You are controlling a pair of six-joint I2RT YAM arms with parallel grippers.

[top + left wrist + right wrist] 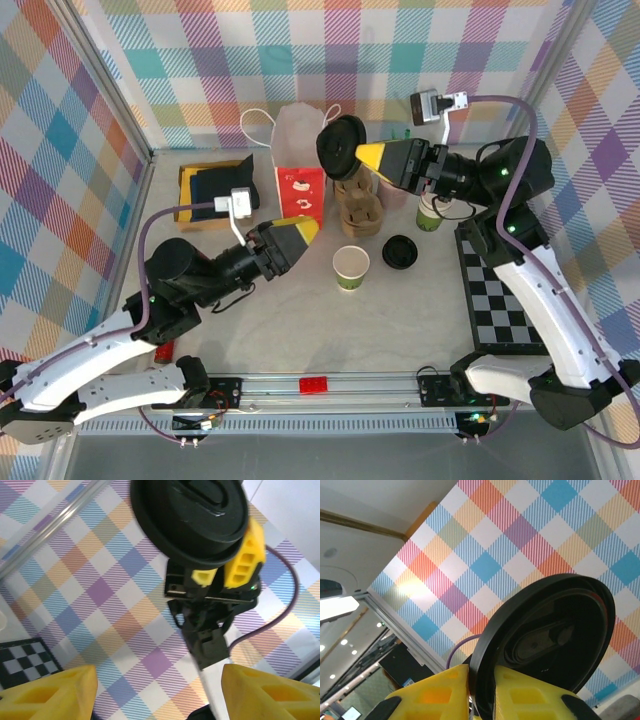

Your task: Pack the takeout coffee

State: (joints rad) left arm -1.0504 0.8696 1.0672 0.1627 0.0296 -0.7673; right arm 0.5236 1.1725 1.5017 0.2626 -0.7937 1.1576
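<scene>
Item: coffee cup [351, 267], which stood uncovered on the table, just beside a loose lid [400, 252].
Left gripper [308, 230]: jaws were apart and empty.
Right gripper [364, 155]: was clamped on the rim of a black lid [340, 147], aloft over the carrier [362, 208].
Risk: the edge pinch could let the black lid swivel or drop, and off-centre pressing might tip the coffee cup.

White arms [100, 365], black joints [176, 262], yellow fingers [300, 230], purple cables [142, 240] (one each), seemingly green status lights [511, 229].
</scene>
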